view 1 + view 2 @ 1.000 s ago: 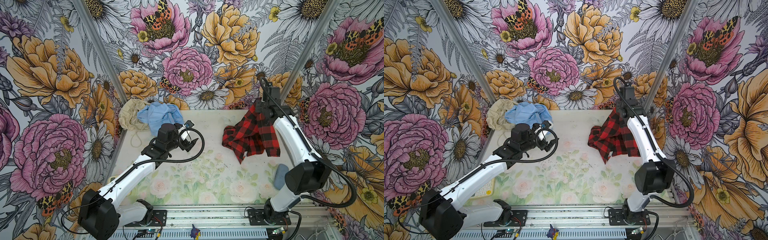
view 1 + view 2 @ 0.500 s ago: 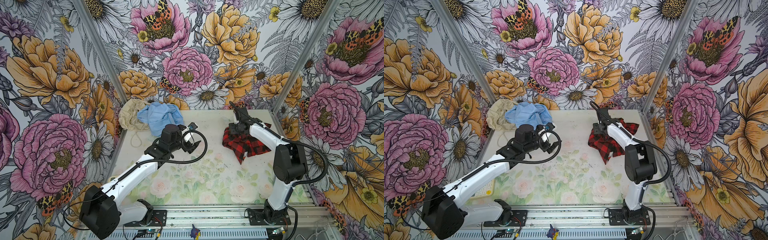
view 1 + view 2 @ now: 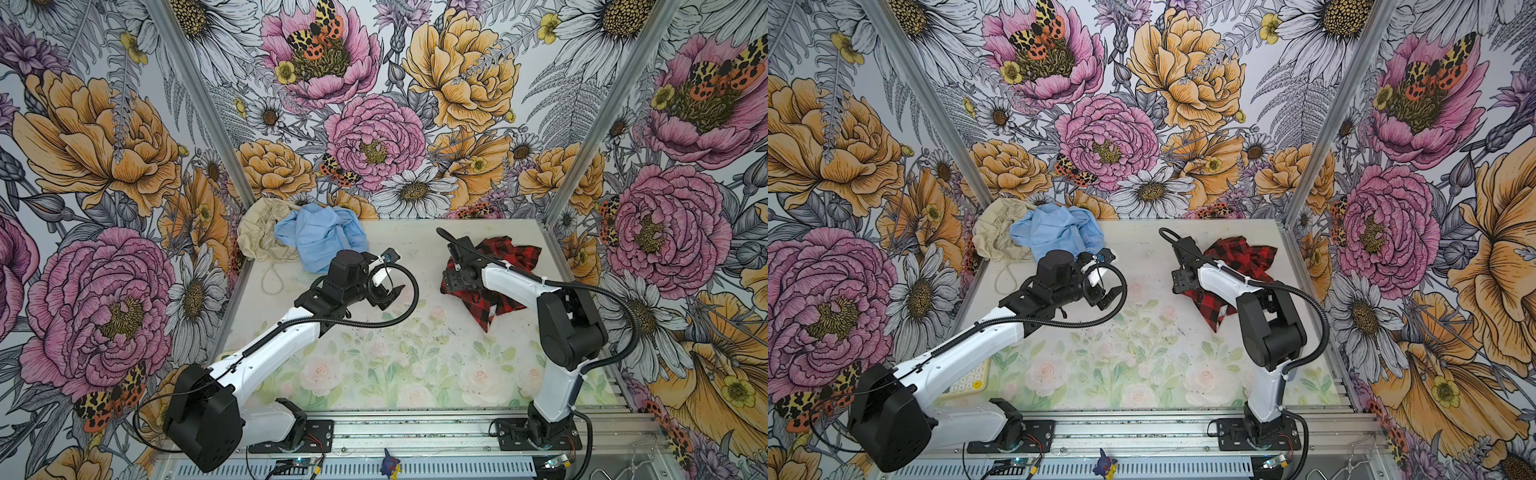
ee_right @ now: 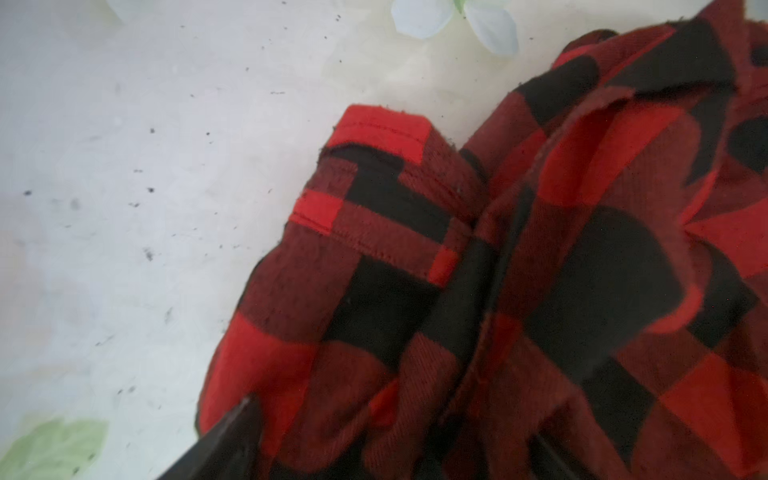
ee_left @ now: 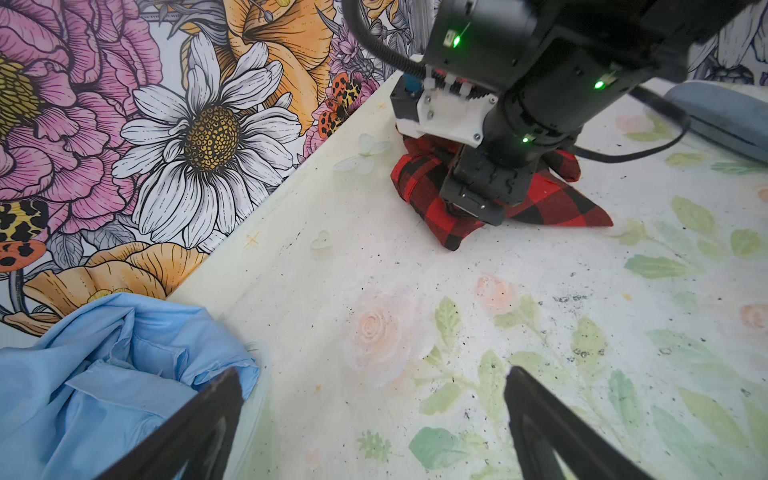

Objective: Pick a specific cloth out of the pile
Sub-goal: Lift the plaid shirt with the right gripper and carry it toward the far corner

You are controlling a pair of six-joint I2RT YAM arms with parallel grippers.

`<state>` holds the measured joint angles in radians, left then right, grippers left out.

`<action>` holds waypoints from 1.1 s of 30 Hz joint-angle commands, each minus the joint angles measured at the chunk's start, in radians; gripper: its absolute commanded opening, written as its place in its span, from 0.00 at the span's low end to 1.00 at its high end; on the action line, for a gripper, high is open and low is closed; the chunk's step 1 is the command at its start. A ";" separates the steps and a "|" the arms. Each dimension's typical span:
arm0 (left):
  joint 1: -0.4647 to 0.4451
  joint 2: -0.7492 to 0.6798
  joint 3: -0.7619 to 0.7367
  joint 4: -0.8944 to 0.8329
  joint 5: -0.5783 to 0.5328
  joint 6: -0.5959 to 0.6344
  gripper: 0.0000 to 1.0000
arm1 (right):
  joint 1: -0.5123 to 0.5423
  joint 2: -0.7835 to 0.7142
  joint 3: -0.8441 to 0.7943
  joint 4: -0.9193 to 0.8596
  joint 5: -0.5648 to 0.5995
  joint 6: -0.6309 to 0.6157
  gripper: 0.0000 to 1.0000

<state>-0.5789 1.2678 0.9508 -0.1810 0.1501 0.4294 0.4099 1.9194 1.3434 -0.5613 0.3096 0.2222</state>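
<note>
Letting go of the cloth point(image 3: 511, 257) well means we lift the right claw point(image 5: 473, 205), spread wide with the checked folds right under it, straight up so nothing snags. Our left claw point(image 3: 390, 293) hangs spread and empty, the pile point(image 3: 286, 245) just beside it and well apart from the right claw. We count one checked cloth, one blue garment point(image 3: 324, 235), one beige cloth point(image 3: 257, 228) and two claws.

A small purple figure point(image 3: 390, 468) stands by the metal rails point(image 3: 415, 432), in front of the flower-printed tabletop point(image 3: 374, 365).
</note>
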 commanded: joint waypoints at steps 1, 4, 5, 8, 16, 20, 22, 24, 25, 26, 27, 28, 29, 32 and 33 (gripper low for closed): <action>-0.008 0.000 0.023 -0.002 -0.014 0.016 0.99 | 0.018 0.086 0.065 -0.073 0.141 0.025 0.83; -0.009 -0.004 0.022 -0.002 -0.018 0.019 0.99 | 0.019 0.104 0.080 -0.072 0.120 0.023 0.68; -0.009 -0.005 0.022 -0.002 -0.020 0.018 0.99 | 0.019 0.106 0.088 -0.074 0.108 0.017 0.56; -0.009 -0.006 0.023 -0.002 -0.022 0.018 0.99 | 0.015 0.081 0.108 -0.071 0.067 0.004 0.13; -0.010 -0.014 0.025 -0.007 -0.027 0.017 0.99 | -0.082 -0.089 0.274 -0.077 -0.195 -0.019 0.00; -0.010 -0.019 0.026 -0.008 -0.042 0.018 0.99 | -0.182 -0.197 0.375 -0.111 -0.209 -0.021 0.00; -0.010 -0.017 0.026 -0.006 -0.044 0.017 0.99 | -0.218 -0.228 0.439 -0.144 -0.188 -0.039 0.00; -0.010 -0.015 0.029 -0.006 -0.044 0.015 0.99 | -0.261 -0.251 0.513 -0.176 -0.184 -0.038 0.00; -0.010 -0.014 0.028 -0.006 -0.043 0.014 0.99 | -0.276 -0.256 0.548 -0.186 -0.192 -0.035 0.00; -0.010 -0.013 0.031 -0.006 -0.044 0.014 0.99 | -0.289 -0.261 0.584 -0.191 -0.193 -0.032 0.00; -0.010 -0.014 0.030 -0.006 -0.044 0.014 0.99 | -0.294 -0.265 0.621 -0.192 -0.187 -0.035 0.00; -0.010 -0.014 0.031 -0.007 -0.044 0.014 0.99 | -0.295 -0.264 0.656 -0.193 -0.183 -0.040 0.00; -0.010 -0.014 0.031 -0.007 -0.044 0.013 0.99 | -0.296 -0.256 0.698 -0.194 -0.177 -0.048 0.00; -0.010 -0.018 0.029 -0.005 -0.045 0.013 0.99 | -0.295 -0.220 0.838 -0.206 -0.165 -0.060 0.00; -0.010 -0.018 0.029 -0.006 -0.047 0.013 0.99 | -0.295 -0.205 0.896 -0.216 -0.146 -0.064 0.00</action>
<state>-0.5808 1.2678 0.9520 -0.1829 0.1196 0.4305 0.1074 1.6859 2.1216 -0.7727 0.1337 0.1825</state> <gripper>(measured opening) 0.987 0.078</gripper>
